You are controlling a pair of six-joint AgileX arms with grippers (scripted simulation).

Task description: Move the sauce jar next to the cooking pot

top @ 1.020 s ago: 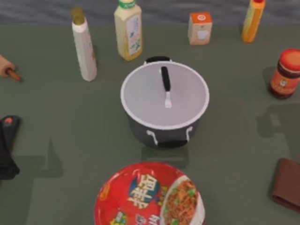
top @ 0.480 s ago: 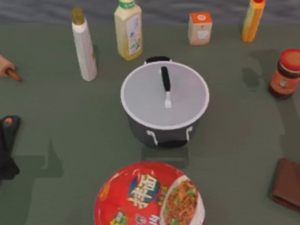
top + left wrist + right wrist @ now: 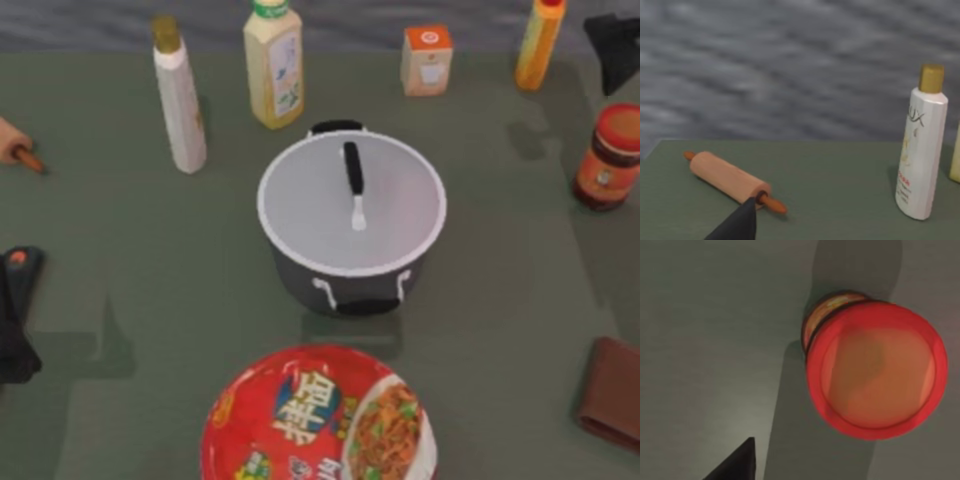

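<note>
From the top, the sauce jar (image 3: 607,157) stands on the counter (image 3: 150,300) at 3 o'clock from the cooking pot (image 3: 351,222), well apart. The right gripper (image 3: 612,40) is at 12 o'clock from the jar, apart.

Right wrist view: the jar's red lid (image 3: 876,371) is seen from above; how the jaws stand, I cannot tell.

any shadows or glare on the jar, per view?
Top view: jar evenly lit, no glare; a soft shadow lies on the table to its left. Right wrist view: red lid blurred, a long shadow falls across the table beside it.
</note>
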